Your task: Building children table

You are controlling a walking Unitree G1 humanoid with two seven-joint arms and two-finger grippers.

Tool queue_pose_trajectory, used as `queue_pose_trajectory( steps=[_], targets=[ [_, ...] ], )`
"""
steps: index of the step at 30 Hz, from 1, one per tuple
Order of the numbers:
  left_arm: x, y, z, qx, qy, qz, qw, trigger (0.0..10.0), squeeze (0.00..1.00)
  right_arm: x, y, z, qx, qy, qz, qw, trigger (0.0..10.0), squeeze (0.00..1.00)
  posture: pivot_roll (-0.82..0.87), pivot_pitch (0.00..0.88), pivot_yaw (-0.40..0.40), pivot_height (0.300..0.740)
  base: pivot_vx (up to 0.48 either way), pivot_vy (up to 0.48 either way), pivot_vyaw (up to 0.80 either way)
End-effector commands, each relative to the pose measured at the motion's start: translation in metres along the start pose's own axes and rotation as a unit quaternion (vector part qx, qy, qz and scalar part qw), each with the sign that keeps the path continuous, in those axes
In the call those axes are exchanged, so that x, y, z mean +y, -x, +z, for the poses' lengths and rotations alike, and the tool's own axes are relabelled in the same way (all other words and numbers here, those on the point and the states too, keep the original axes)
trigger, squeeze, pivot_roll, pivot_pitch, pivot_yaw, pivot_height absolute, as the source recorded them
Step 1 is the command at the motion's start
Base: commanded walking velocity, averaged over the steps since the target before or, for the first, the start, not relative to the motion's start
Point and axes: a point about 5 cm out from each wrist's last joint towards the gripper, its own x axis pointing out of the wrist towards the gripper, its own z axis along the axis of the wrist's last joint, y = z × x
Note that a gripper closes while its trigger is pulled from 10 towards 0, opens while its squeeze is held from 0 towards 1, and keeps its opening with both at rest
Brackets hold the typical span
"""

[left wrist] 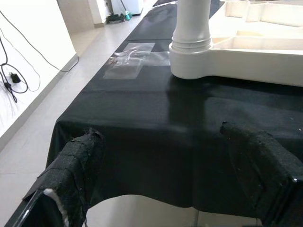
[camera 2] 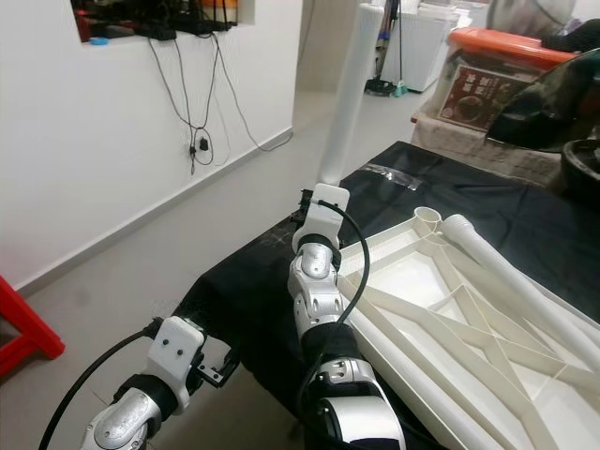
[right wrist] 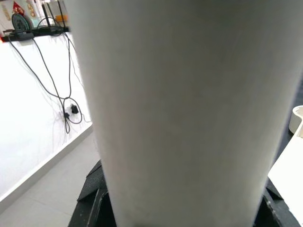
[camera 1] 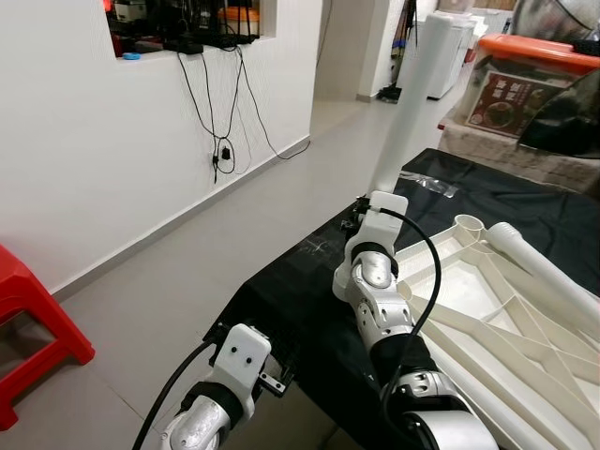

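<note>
I see the white plastic tabletop (camera 1: pixel 525 328) lying upside down on a table covered in black cloth (camera 1: pixel 300 291), its ribbed underside facing up, with diagonal braces running between round corner sockets. 1 white tubular leg (camera 1: pixel 408 103) stands seated in the near-left corner socket, its long axis close to vertical and leaning slightly to the right at the top. In the left wrist view its base (left wrist: pixel 191 33) shows a ringed collar resting in the socket. A 2nd white leg (camera 1: pixel 548 267) lies on the underside along the right edge, long axis running away from me, its near end towards the right and its far end by another socket.

My right gripper (camera 1: pixel 375 202) is up at the lower part of the standing leg; the leg's white surface sits right in front of the right wrist camera, but I cannot tell how the fingers are set.

My left gripper (left wrist: pixel 170 175) hangs low off the table's near-left edge, fingers (left wrist: pixel 71 175) spread apart with nothing between them, pointing towards the cloth edge and the socket
</note>
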Motion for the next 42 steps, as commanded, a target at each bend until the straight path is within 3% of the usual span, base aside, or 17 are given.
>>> queue_pose_trajectory(
  steps=[1, 2, 6, 7, 15, 20, 22, 24, 25, 26, 27, 29, 30, 32, 38, 39, 42],
  targets=[
    [-0.001, 0.0, -0.001, 0.004, 0.003, 0.0, 1.0, 10.0, 0.0, 0.004, 0.002, -0.002, 0.016, -0.032, -0.013, 0.999, 10.0, 0.0, 0.1, 0.0, -0.076, 0.74, 0.0, 0.0, 0.0],
    [-0.001, 0.0, -0.001, 0.003, 0.004, 0.0, 1.0, 10.0, 0.0, 0.008, 0.003, -0.001, 0.008, -0.032, 0.005, 0.999, 10.0, 1.0, 0.1, 0.0, -0.073, 0.74, 0.0, 0.0, 0.0],
    [-0.001, 0.001, -0.002, 0.003, 0.005, -0.003, 1.0, 10.0, 0.0, 0.014, 0.005, 0.003, -0.015, -0.029, 0.054, 0.998, 10.0, 1.0, 0.09, 0.0, -0.068, 0.74, 0.0, 0.0, 0.0],
    [-0.001, 0.001, -0.002, 0.003, 0.005, -0.004, 1.0, 10.0, 0.0, 0.016, 0.005, 0.004, -0.022, -0.034, 0.1, 0.994, 10.0, 0.0, 0.09, 0.0, -0.067, 0.74, 0.0, 0.0, 0.0],
    [-0.001, 0.0, -0.002, 0.004, 0.005, -0.005, 1.0, 10.0, 0.0, 0.017, 0.0, 0.003, 0.013, -0.047, 0.301, 0.952, 10.0, 0.0, 0.09, 0.0, -0.068, 0.74, 0.0, 0.0, 0.0],
    [-0.001, 0.0, -0.003, 0.005, 0.003, -0.006, 1.0, 10.0, 0.0, 0.015, -0.005, 0.009, 0.081, -0.017, 0.492, 0.867, 10.0, 0.0, 0.1, 0.0, -0.074, 0.74, 0.0, 0.0, 0.0],
    [-0.001, 0.0, -0.003, 0.005, 0.003, -0.006, 1.0, 10.0, 0.0, 0.016, -0.005, 0.012, 0.089, -0.015, 0.51, 0.855, 10.0, 0.0, 0.1, 0.0, -0.074, 0.74, 0.0, 0.0, 0.0],
    [-0.001, 0.001, -0.004, 0.006, 0.002, -0.006, 1.0, 10.0, 0.0, 0.023, 0.0, 0.013, 0.107, 0.0, 0.578, 0.809, 10.0, 0.0, 0.14, 0.0, -0.08, 0.74, 0.0, 0.0, 0.0],
    [-0.001, 0.001, -0.004, 0.006, 0.002, -0.006, 1.0, 10.0, 0.0, 0.023, 0.0, 0.013, 0.107, 0.0, 0.578, 0.809, 10.0, 0.0, 0.14, 0.0, -0.08, 0.74, 0.0, 0.0, 0.0],
    [-0.001, 0.001, -0.004, 0.007, 0.001, -0.006, 1.0, 10.0, 0.0, 0.026, 0.005, 0.013, 0.118, 0.002, 0.62, 0.776, 10.0, 0.0, 0.16, 0.0, -0.087, 0.74, 0.0, 0.0, 0.0],
    [-0.001, 0.001, -0.004, 0.007, 0.001, -0.006, 1.0, 10.0, 0.0, 0.026, 0.005, 0.013, 0.118, 0.002, 0.62, 0.776, 10.0, 0.0, 0.16, 0.0, -0.087, 0.74, 0.0, 0.0, 0.0],
    [-0.001, 0.002, -0.004, 0.008, 0.0, -0.005, 1.0, 10.0, 0.0, 0.029, 0.012, 0.012, 0.131, 0.002, 0.673, 0.728, 10.0, 0.0, 0.17, 0.0, -0.089, 0.74, 0.0, 0.0, 0.0],
    [-0.001, 0.002, -0.004, 0.008, 0.0, -0.005, 1.0, 10.0, 0.0, 0.029, 0.012, 0.012, 0.131, 0.002, 0.673, 0.728, 10.0, 0.0, 0.17, 0.0, -0.089, 0.74, 0.0, 0.0, 0.0],
    [-0.002, 0.003, -0.005, 0.008, 0.001, -0.004, 1.0, 10.0, 0.0, 0.031, 0.018, 0.011, 0.145, 0.006, 0.714, 0.685, 10.0, 0.0, 0.17, 0.0, -0.099, 0.74, 0.0, 0.0, 0.0],
    [-0.003, 0.003, -0.005, 0.008, 0.002, -0.002, 1.0, 10.0, 0.0, 0.031, 0.021, 0.011, 0.157, 0.013, 0.742, 0.652, 10.0, 0.0, 0.17, 0.0, -0.1, 0.74, 0.0, 0.0, 0.0],
    [-0.003, 0.003, -0.005, 0.008, 0.004, -0.002, 1.0, 10.0, 0.0, 0.032, 0.021, 0.01, 0.157, 0.022, 0.741, 0.652, 0.0, 0.0, 0.16, 0.0, -0.101, 0.74, 0.0, 0.0, 0.0],
    [-0.004, 0.003, -0.004, 0.008, 0.005, -0.003, 1.0, 10.0, 0.0, 0.034, 0.019, 0.01, 0.146, 0.029, 0.728, 0.67, 0.0, 0.0, 0.16, 0.0, -0.102, 0.74, 0.0, 0.0, 0.0]
  ],
)
